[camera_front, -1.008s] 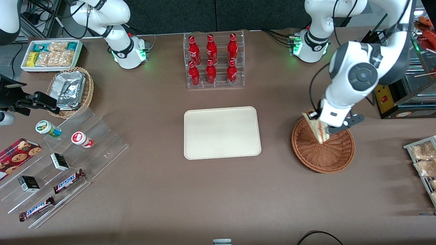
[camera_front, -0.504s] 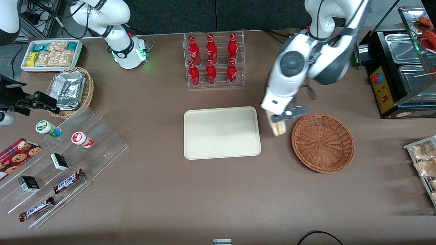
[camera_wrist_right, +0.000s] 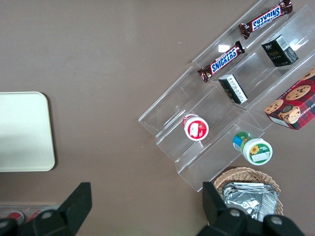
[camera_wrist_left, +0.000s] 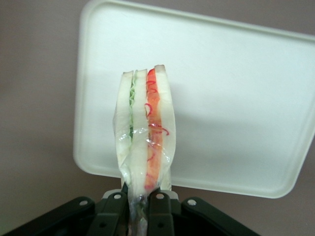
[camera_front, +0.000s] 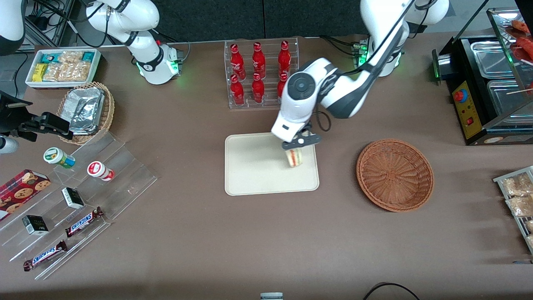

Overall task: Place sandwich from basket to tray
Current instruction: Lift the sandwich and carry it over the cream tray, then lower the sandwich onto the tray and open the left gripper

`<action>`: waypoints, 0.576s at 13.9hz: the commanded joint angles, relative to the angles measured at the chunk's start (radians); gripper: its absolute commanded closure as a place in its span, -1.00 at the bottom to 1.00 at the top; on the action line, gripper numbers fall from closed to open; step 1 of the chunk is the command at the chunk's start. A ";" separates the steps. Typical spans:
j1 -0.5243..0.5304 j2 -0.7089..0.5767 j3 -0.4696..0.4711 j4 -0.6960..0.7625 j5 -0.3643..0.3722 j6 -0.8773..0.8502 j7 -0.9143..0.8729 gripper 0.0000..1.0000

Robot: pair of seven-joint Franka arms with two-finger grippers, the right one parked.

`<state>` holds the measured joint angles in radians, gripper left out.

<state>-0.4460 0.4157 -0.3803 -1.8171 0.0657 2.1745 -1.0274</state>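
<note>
My left gripper (camera_front: 298, 143) is shut on the clear-wrapped sandwich (camera_front: 294, 157) and holds it hanging above the cream-white tray (camera_front: 254, 175), over the tray's end nearest the basket. In the left wrist view the sandwich (camera_wrist_left: 145, 132) stands on edge with red-orange and green filling showing, pinched at its end by the gripper (camera_wrist_left: 143, 206), with the tray (camera_wrist_left: 236, 98) below it. The reddish-brown wicker basket (camera_front: 394, 174) sits empty beside the tray, toward the working arm's end of the table.
A clear rack of red bottles (camera_front: 260, 75) stands farther from the front camera than the tray, close to my arm. A tan basket of foil packets (camera_front: 86, 111), a white snack bin (camera_front: 62, 66) and clear stepped shelves (camera_front: 79, 196) lie toward the parked arm's end. A corner of the tray (camera_wrist_right: 24, 130) shows in the right wrist view.
My gripper has carried the sandwich down from above the basket and sideways across the table until it is over the tray. The basket is left empty.
</note>
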 commanded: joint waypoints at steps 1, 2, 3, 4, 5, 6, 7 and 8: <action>-0.054 0.064 0.012 0.048 0.074 0.056 -0.043 1.00; -0.066 0.083 0.012 0.054 0.092 0.077 -0.072 1.00; -0.091 0.097 0.014 0.058 0.118 0.097 -0.086 1.00; -0.095 0.116 0.014 0.059 0.146 0.114 -0.089 1.00; -0.096 0.133 0.014 0.061 0.179 0.134 -0.089 1.00; -0.097 0.149 0.014 0.061 0.201 0.149 -0.091 1.00; -0.097 0.163 0.014 0.061 0.210 0.162 -0.089 1.00; -0.097 0.172 0.014 0.061 0.220 0.172 -0.089 1.00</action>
<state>-0.5276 0.5524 -0.3793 -1.7892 0.2482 2.3298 -1.0963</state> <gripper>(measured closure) 0.855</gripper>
